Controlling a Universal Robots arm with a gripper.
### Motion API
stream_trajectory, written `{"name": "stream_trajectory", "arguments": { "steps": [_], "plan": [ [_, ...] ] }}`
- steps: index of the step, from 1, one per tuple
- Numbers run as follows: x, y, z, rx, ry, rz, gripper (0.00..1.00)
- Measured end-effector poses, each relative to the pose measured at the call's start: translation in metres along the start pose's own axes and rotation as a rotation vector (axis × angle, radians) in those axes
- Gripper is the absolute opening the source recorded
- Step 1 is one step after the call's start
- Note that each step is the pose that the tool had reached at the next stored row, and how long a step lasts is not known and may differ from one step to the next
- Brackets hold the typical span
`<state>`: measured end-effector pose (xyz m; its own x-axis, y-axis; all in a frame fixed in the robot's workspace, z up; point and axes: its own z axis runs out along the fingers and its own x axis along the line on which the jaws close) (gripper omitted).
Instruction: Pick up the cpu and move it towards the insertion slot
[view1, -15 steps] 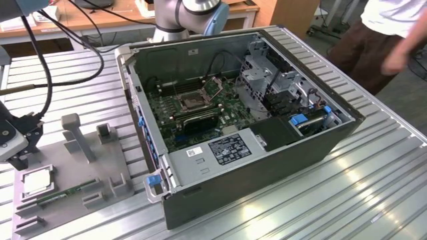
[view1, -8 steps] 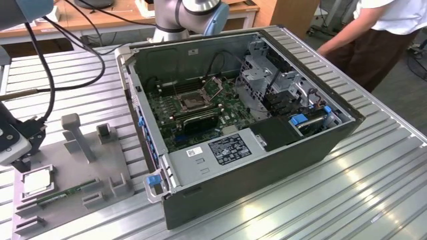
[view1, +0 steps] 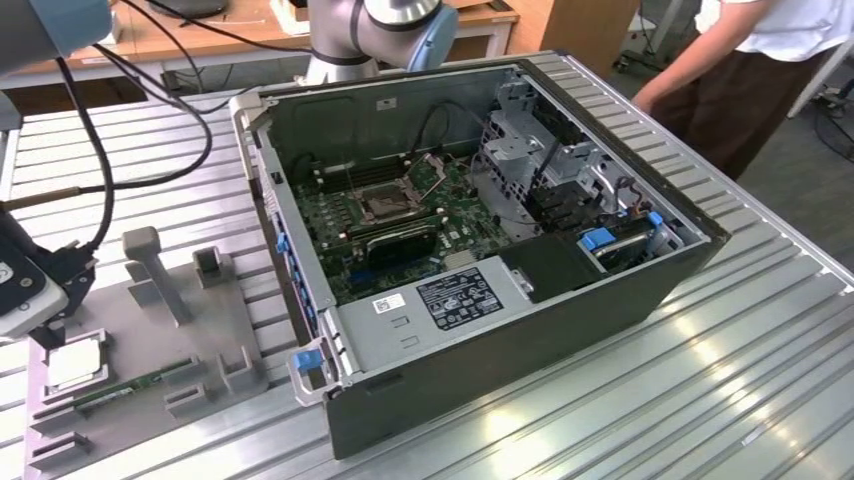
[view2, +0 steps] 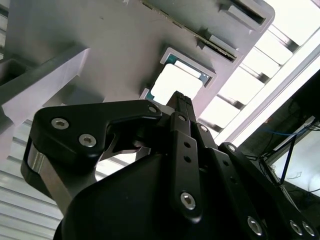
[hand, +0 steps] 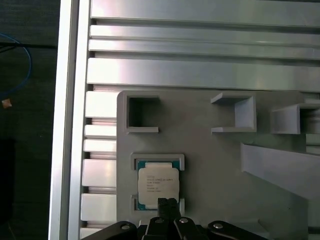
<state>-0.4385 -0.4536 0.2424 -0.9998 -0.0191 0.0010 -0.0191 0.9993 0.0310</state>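
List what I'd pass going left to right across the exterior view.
cpu → grey post → insertion slot → person

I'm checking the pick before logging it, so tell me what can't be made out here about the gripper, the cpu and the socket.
Contact: in both wrist views the gripper overlaps the cpu, so touching or hovering is unclear.
The cpu's edge under the gripper: first wrist view, covered by it.
The insertion slot: exterior view, too small to tell what its dark centre holds.
The person: exterior view, cut off by the top edge.
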Motion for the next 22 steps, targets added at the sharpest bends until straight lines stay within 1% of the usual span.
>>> {"name": "stream_trajectory", "arguments": {
  "steps": [8, 16, 22],
  "plan": [
    [0.002, -0.0001, 0.0069, -0.0001, -0.0001, 0.0, 0.11],
    [0.002, -0.0001, 0.0073, -0.0001, -0.0001, 0.0, 0.11],
    [0.002, -0.0003, 0.012, -0.0001, -0.0001, 0.0, 0.11]
  ]
}}
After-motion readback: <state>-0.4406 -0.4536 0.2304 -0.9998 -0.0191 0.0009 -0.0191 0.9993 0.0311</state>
